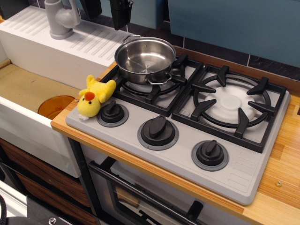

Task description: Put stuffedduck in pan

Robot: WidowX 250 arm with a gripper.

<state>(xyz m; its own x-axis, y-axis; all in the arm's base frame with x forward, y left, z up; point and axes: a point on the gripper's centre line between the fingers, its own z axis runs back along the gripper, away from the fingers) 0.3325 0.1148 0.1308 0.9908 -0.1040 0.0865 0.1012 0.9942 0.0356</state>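
The yellow stuffedduck (95,96) with an orange-red beak lies on the front left corner of the grey stove, touching the left knob (112,113). The shiny steel pan (125,67) stands empty on the back left burner, just behind and to the right of the duck. My gripper (107,13) hangs at the top edge of the view, above the sink's back ledge and behind and to the left of the pan. Its two dark fingers (121,14) stand apart with nothing between them. Most of the gripper is cut off by the frame.
A white sink (28,93) with an orange bowl in it lies left of the stove. A grey faucet (62,18) stands behind it. The right burner grate (232,101) is bare. Two more knobs (158,131) sit along the stove front. A wooden counter edge (281,173) runs at the right.
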